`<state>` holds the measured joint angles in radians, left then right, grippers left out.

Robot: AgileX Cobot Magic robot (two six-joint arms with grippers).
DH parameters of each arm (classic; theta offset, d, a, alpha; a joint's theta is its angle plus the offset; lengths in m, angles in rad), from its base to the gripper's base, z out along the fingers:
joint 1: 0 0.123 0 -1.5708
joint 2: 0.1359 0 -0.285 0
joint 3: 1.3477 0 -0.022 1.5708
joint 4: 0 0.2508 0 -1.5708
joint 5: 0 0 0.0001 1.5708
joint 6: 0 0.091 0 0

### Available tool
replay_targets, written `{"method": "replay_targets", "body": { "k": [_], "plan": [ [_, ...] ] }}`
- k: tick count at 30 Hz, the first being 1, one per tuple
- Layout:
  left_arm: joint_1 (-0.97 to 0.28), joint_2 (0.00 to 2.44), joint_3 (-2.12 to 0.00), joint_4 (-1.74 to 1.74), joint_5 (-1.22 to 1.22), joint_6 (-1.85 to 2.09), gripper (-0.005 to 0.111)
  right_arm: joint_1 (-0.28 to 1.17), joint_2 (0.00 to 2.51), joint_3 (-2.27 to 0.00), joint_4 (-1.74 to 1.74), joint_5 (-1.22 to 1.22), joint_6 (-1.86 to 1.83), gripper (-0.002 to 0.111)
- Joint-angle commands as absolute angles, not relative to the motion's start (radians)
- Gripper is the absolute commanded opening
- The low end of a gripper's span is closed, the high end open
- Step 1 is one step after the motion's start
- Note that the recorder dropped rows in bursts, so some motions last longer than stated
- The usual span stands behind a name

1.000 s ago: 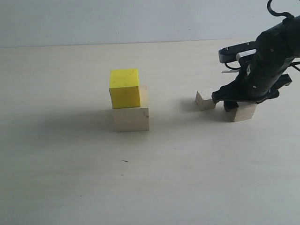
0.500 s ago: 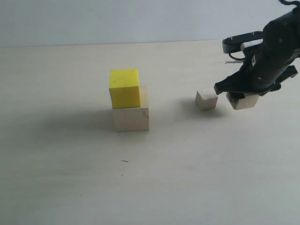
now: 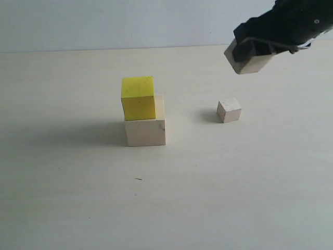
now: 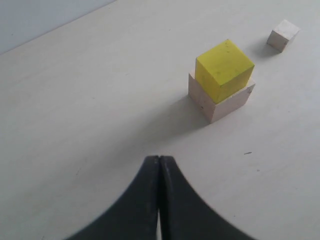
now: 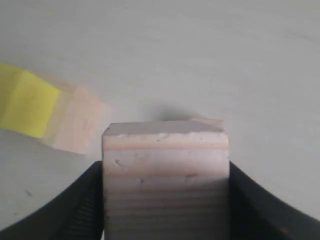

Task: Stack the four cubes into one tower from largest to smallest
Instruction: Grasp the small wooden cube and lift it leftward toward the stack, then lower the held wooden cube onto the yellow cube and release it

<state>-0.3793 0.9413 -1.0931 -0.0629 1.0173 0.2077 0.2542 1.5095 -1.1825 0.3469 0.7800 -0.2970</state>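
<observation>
Pale tabletop [image 3: 234, 198], grey wall [image 3: 104, 21] behind, yellow cube [image 3: 138, 99] on large cube [image 3: 145, 133]

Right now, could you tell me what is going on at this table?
The robot is building a cube tower. The yellow cube already sits on the large wooden cube, a little off-centre. The right gripper holds the medium wooden cube in the air, above the table and to the right of that stack. The small cube lies on the table, not yet stacked. The left gripper is shut and empty.
</observation>
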Motion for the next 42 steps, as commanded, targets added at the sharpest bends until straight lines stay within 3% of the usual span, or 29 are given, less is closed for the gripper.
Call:
{"method": "replay_targets", "body": {
  "k": [1, 7, 12, 30, 36, 42],
  "plan": [
    [-0.377, 0.937, -1.092, -0.064, 1.028, 0.207, 0.0, 0.256, 1.503, -1.302, 0.404, 0.863, -0.449, 0.0],
    [-0.377, 0.937, -1.092, -0.086, 1.045, 0.207, 0.0, 0.256, 1.545, -1.473, 0.41, 0.97, -0.724, 0.0],
    [-0.377, 0.937, -1.092, -0.097, 1.05, 0.207, 0.0, 0.256, 1.623, -1.58, 0.412, 1.043, -0.734, 0.0],
    [-0.377, 0.937, -1.092, -0.101, 1.076, 0.207, 0.0, 0.258, 1.886, -1.721, 0.679, 1.189, -1.1, 0.0],
    [-0.377, 0.937, -1.092, -0.101, 1.078, 0.207, 0.0, 0.344, 1.919, -1.726, 0.632, 1.214, -1.215, 0.0],
    [-0.377, 0.937, -1.092, -0.101, 1.094, 0.207, 0.0, 0.466, 1.922, -1.77, 0.437, 1.155, -1.099, 0.0]
  ]
}}
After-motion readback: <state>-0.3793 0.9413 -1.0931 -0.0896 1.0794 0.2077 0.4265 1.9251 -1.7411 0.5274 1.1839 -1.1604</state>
